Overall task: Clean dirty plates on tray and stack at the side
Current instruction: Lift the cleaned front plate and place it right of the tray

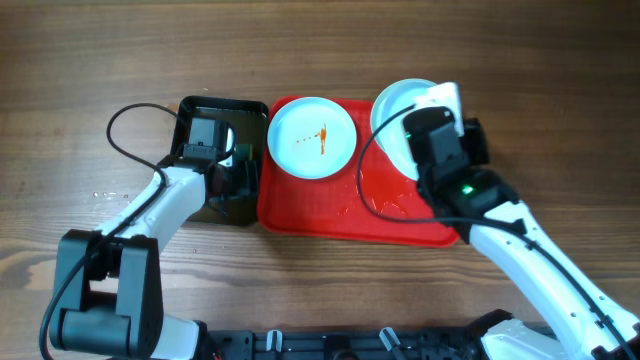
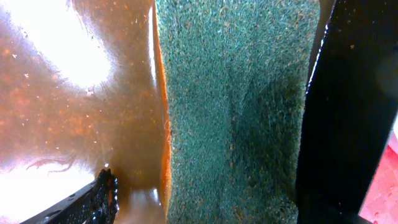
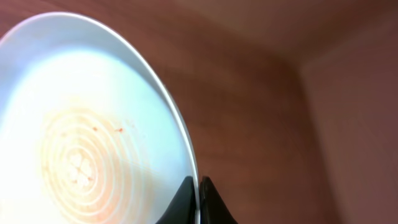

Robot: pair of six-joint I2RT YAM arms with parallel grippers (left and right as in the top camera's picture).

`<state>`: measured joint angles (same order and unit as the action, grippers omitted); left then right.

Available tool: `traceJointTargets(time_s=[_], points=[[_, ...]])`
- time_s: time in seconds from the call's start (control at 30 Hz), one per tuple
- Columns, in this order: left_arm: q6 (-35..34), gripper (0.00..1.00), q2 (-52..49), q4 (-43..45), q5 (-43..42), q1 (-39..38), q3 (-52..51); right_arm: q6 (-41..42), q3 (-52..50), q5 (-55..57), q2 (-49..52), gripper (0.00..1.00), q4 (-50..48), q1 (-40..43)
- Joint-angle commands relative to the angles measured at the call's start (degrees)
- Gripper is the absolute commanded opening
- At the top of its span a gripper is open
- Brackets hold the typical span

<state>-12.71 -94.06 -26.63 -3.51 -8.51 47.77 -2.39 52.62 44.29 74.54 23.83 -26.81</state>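
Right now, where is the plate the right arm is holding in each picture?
Overhead: the held plate is upper right, at the red tray's far right corner, partly under the right gripper.
Left wrist: not in it; only a green sponge in brown water.
Right wrist: it fills the left side, rim pinched at bottom centre.
Shared landmark: the right gripper on the plate's rim, seen overhead and in right wrist.

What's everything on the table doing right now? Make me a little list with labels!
Tray: red, with wet-looking patches
Plate on tray: lying flat, orange sauce smear in the middle
Held plate: tilted, rim pinched by the right gripper, faint orange rings
Black pan: left of the tray, brownish water inside
Sponge: green, in the pan
Left gripper: down in the pan; grip unclear
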Motion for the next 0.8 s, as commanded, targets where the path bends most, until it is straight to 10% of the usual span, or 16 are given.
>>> traceJointTargets(time_s=[0.0,0.4,0.67,0.77], points=[[0.1,0.81,0.7,0.2,-0.1,0.1,0.6,21.6,1.1,-13.6,-0.9,0.04,4.8,9.4],[0.1,0.81,0.7,0.2,-0.1,0.1,0.6,29.8,0.7,-40.5,2.4,0.04,10.5,53.3],[0.1,0.81,0.7,0.2,-0.1,0.1,0.6,29.5,0.2,-41.4,13.8,0.06,7.9,60.3],[0.1,0.81,0.7,0.2,-0.1,0.1,0.6,27.9,0.3,-50.8,12.9,0.37,5.2,60.3]])
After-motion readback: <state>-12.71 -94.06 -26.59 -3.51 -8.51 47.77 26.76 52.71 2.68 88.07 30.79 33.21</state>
